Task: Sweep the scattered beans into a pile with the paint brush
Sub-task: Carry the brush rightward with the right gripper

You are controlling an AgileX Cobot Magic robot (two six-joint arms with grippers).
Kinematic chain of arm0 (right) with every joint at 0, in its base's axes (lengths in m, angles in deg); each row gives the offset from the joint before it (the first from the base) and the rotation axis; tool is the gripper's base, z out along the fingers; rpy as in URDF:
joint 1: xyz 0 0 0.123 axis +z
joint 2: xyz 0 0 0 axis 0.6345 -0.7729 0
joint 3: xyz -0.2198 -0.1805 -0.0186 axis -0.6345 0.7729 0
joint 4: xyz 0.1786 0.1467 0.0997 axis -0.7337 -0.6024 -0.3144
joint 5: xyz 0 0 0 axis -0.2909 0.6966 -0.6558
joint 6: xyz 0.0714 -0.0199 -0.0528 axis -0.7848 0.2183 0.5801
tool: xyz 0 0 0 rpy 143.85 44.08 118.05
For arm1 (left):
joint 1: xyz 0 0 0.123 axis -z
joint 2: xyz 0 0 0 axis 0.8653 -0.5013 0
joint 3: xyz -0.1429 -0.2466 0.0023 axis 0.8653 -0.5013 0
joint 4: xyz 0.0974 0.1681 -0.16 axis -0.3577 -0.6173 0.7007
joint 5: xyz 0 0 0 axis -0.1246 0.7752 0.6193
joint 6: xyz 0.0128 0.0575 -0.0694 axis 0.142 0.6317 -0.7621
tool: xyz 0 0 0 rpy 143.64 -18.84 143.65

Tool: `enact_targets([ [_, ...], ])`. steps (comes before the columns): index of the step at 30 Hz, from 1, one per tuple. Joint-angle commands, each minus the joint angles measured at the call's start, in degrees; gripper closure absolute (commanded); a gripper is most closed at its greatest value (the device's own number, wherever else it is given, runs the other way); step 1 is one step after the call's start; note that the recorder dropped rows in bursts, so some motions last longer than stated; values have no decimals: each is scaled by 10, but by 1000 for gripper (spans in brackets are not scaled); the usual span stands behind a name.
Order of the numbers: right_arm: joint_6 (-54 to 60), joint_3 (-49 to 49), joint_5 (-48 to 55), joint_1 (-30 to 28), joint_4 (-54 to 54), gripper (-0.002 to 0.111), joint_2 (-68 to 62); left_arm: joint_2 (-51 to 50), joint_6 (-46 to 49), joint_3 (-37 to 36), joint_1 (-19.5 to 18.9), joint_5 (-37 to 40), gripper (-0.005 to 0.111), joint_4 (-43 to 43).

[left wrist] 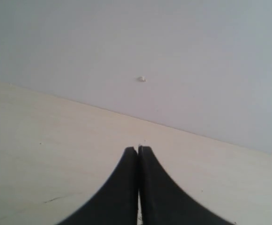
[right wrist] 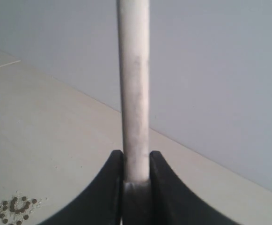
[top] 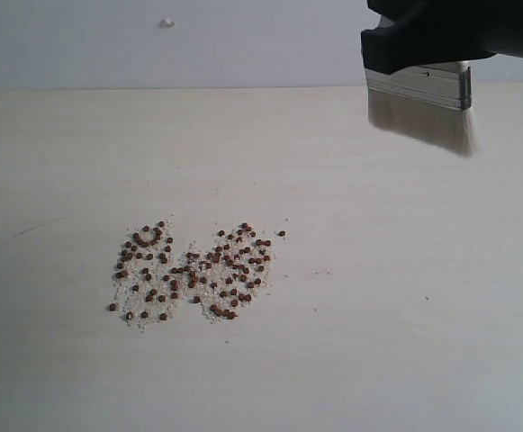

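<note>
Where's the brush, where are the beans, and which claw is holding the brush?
paint brush (top: 420, 117): exterior view, on its white bristles.
beans (top: 193, 270): exterior view, middle of the scattered patch.
right gripper (right wrist: 136, 159): right wrist view, midway between its fingertips, which clamp the brush handle.

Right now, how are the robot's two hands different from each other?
The left gripper is squeezed shut on nothing, while the right gripper is squeezed around the paint brush. The right gripper's camera sees some of the beans, but the left gripper's camera sees only bare table and wall. Both have black, curved fingers.
</note>
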Motion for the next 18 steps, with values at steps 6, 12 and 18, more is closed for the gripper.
enact_targets([
  [6,73,1,-5,-2,6,108,5,2,-4,0,-1,1,107,-5],
  [12,-342,-1,-28,-2,548,108,-18,2,-2,0,-1,1,107,-5],
  [18,-488,-1,122,-2,597,108,-25,2,-2,0,-1,1,107,-5],
])
